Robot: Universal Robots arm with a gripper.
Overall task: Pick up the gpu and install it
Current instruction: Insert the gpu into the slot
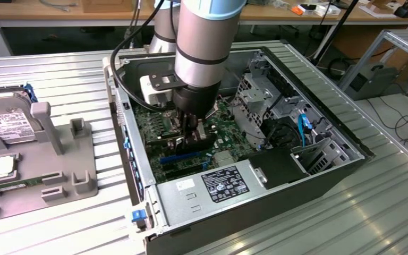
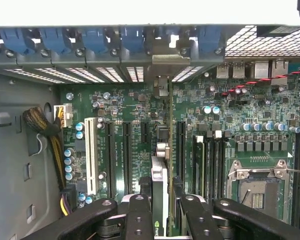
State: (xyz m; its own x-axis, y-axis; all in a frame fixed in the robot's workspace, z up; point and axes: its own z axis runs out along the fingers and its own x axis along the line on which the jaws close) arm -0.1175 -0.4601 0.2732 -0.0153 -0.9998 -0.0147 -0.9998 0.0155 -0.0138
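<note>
Gripper (image 2: 160, 210) jaws part-closed, clamped on gpu (image 2: 162, 150), card edge-on, upright over motherboard (image 2: 240, 115) inside case (image 1: 261, 212). Bracket end points toward 12 o'clock, at the rear slot openings. Judgement: keep card vertical, aligned with slot (image 2: 181, 150); press evenly.

Arm reaching straight down, gripper (image 1: 193, 134) low

I see my arm (image 1: 202, 42) almost vertical, wrist pointing down. The two fingers (image 2: 139, 217) stand close and parallel, apparently closed on a thin card held edge-on between them.
</note>
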